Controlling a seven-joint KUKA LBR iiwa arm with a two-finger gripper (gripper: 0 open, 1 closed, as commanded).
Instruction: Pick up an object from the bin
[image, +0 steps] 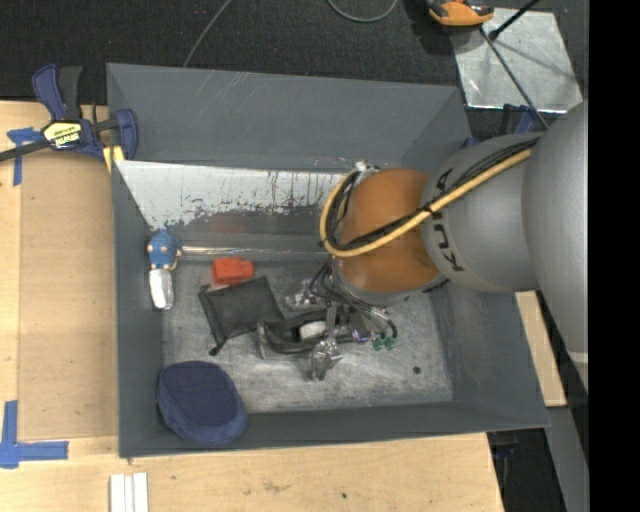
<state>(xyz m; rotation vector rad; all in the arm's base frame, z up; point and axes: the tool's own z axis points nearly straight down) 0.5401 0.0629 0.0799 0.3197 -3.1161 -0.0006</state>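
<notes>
Step in hand: closing in on one item on the floor of the bin (300, 120).

1. Keep clear of the items at the left: the blue-and-white bottle (158, 270), the red block (232, 270) and the round blue cap (200, 402) in the near-left corner. All lie well apart from the gripper.
2. The black pad (236, 308) lies just left of the gripper (322, 352). Do not catch its edge.
3. The likely target is the small dark curved piece (282, 340) at mid-floor, between pad and gripper. Its kind cannot be told.
4. Grip state: cannot be told, and nothing is seen held.
5. Judgement: centre over the one piece before closing, then lift straight up.

Arm pose: the arm (500, 230) enters from the right. Its orange cover (385, 235) is tilted down and leftward. The gripper is low, near the floor.
</notes>
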